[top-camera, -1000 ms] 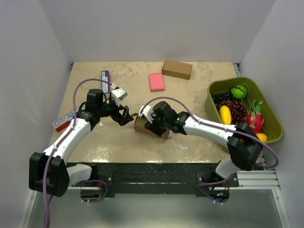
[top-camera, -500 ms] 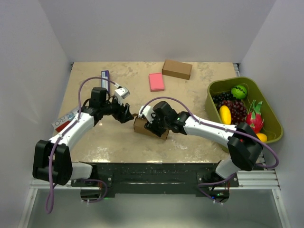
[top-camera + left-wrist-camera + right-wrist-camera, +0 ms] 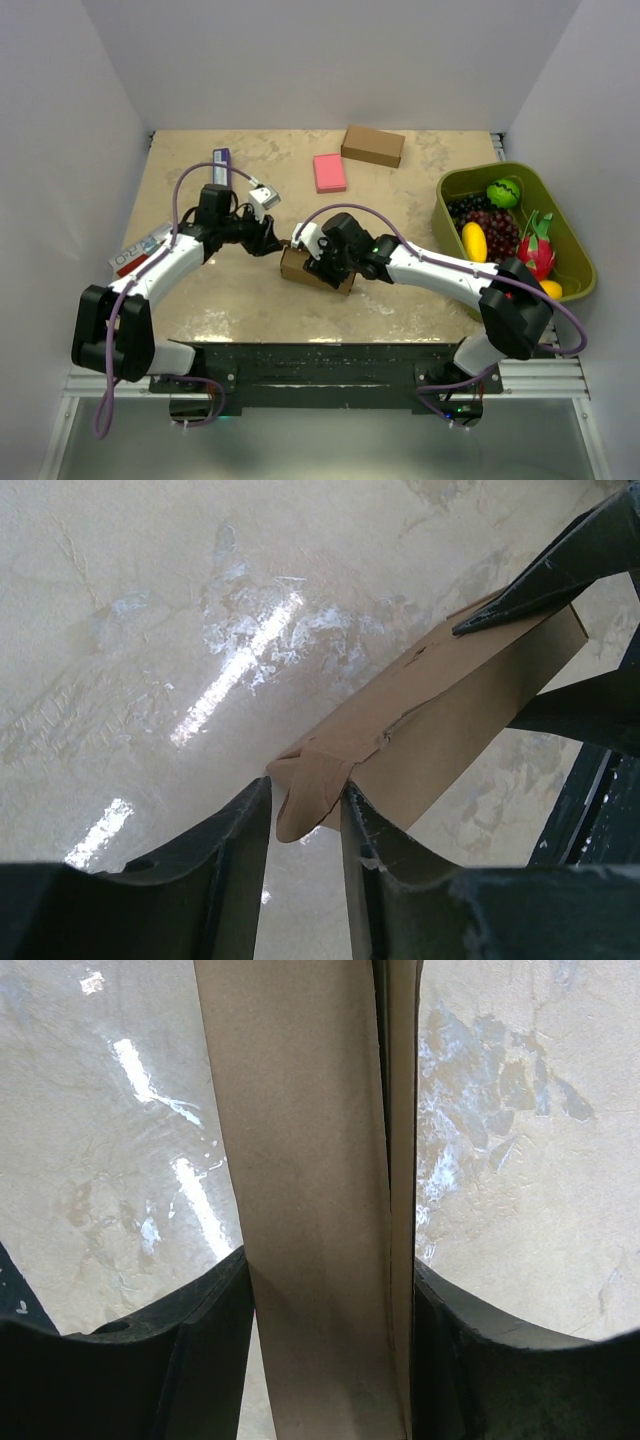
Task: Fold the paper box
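Note:
The paper box (image 3: pixel 298 267) is a brown thin cardboard carton lying left of the table's middle. My right gripper (image 3: pixel 325 262) is shut across its body; in the right wrist view the brown panel (image 3: pixel 320 1210) fills the gap between both fingers (image 3: pixel 215 1330). My left gripper (image 3: pixel 272 241) is at the carton's left end. In the left wrist view a curled end flap (image 3: pixel 312 790) of the paper box (image 3: pixel 450 710) sits between the narrowed fingers (image 3: pixel 378 855), not yet gripped. The right gripper's dark fingers (image 3: pixel 560 565) show at that view's upper right.
A pink block (image 3: pixel 329 172) and a ready-made brown box (image 3: pixel 373 146) lie at the back. A green basket (image 3: pixel 480 170) of toy fruit stands at the right. A purple packet (image 3: pixel 222 160) and a flat packet (image 3: pixel 135 256) lie at the left.
My left gripper has moved right to the carton's left end and is closing around the end flap. The right gripper has kept its hold on the carton without moving.

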You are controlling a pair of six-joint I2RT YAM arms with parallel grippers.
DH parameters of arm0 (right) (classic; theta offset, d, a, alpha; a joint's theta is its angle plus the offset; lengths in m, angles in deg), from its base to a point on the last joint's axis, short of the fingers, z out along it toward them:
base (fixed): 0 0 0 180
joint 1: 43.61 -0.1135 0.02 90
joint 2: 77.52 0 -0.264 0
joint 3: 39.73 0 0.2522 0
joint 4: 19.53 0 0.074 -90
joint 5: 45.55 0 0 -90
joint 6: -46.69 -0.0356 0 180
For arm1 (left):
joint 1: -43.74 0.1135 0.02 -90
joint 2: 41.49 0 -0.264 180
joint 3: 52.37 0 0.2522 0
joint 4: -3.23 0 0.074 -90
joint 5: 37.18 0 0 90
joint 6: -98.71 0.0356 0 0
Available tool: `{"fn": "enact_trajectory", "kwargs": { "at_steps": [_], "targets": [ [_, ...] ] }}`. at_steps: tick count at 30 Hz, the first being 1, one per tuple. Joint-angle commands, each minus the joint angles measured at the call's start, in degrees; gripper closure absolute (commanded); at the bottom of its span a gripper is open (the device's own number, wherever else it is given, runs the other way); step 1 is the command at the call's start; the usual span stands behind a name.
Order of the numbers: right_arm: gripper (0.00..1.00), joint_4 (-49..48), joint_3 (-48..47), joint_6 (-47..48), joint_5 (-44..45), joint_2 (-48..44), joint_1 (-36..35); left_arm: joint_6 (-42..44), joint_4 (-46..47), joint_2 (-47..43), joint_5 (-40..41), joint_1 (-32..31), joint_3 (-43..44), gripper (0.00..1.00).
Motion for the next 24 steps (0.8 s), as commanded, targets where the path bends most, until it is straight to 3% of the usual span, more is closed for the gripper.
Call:
{"fn": "enact_trajectory", "kwargs": {
  "at_steps": [1,9,15,24],
  "targets": [
    [0.45,0.3,-1.8,-0.3,-2.0,-0.6,0.0,-0.2,1.6,0.2,-1.0,-0.9,2.3,0.73],
    [0.45,0.4,-2.0,-0.4,-0.7,0.4,0.0,-1.0,1.3,0.6,-0.4,-1.6,2.5,1.00],
    [0.46,1.0,-2.5,-0.3,2.5,2.0,0.0,-4.5,-0.8,3.6,2.4,-1.7,3.8,1.00],
    [0.47,2.1,-3.4,-0.3,3.6,4.2,0.0,-13.2,0.7,5.5,0.3,-1.8,4.4,1.00]
  ]
}}
